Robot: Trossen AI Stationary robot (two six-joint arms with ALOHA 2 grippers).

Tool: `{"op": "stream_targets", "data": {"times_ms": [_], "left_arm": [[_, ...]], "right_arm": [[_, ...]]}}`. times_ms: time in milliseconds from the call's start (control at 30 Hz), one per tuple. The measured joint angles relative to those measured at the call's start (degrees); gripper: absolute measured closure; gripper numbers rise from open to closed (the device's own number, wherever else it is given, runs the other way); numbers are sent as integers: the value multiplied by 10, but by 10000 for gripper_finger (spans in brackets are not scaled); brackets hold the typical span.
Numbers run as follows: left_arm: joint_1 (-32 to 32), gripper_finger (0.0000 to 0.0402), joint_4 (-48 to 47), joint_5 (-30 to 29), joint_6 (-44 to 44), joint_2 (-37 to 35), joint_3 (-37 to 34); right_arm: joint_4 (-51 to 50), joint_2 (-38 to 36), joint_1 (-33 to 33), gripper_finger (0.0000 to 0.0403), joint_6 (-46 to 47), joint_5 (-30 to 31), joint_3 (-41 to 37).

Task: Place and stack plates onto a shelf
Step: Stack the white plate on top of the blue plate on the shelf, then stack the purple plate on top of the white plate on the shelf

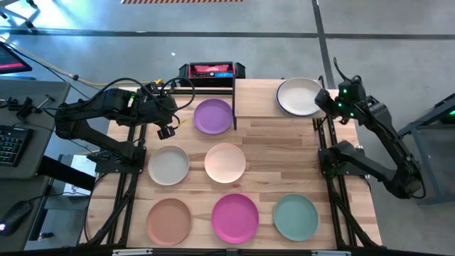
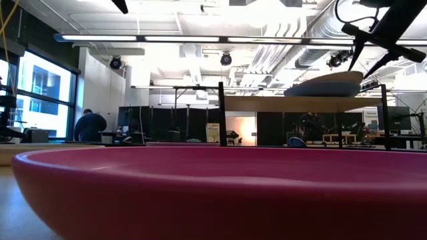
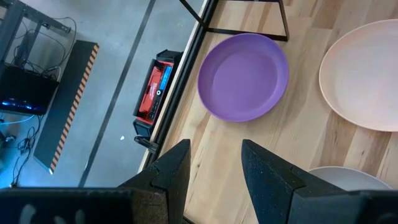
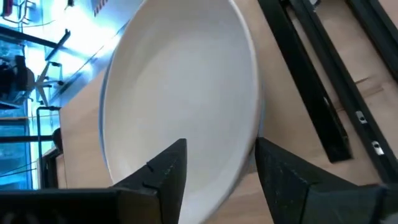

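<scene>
High view shows the shelf (image 1: 259,99) at the table's far edge, with the cream plate (image 1: 298,96) lying on its right half. The low view hints at a bluish rim under the cream one, so it may sit on a second plate; I cannot be sure. The right gripper (image 1: 325,99) stands at the cream plate's outer rim, its fingers (image 4: 165,171) spread apart with the rim (image 4: 242,162) showing between them and nothing clamped, so the plate looks let go and resting on the shelf.

The purple plate (image 1: 213,116) lies on the table just to the left of the shelf. The left gripper (image 1: 166,131) hovers beside it, away from the shelf's middle, fingers (image 3: 171,174) parted and empty. In front of the purple plate lie the grey-beige plate (image 1: 169,165) and the peach plate (image 1: 225,162); furthest from the shelf, along the near edge, are the terracotta plate (image 1: 169,220), the magenta plate (image 1: 235,217) and the teal plate (image 1: 296,216).

These plates look light, stiff and matte, likely plastic or similar, so not very fragile, though smooth enough to slide on the wood. The shallow upturned rim is the only real purchase: one finger over the lip and one under, at the edge nearest the arm. Held that way a plate will hang tilted, so it probably needs setting down level before release.
</scene>
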Motion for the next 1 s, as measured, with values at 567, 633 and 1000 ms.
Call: {"op": "stream_targets", "data": {"times_ms": [567, 633, 1000], "left_arm": [[0, 268, 0, 0, 0, 0, 0], [0, 268, 0, 0, 0, 0, 0], [0, 268, 0, 0, 0, 0, 0]], "right_arm": [[5, 20, 0, 235, -27, 4, 0], [5, 21, 0, 235, -33, -8, 0], [16, 15, 14, 235, -90, -123, 0]]}}
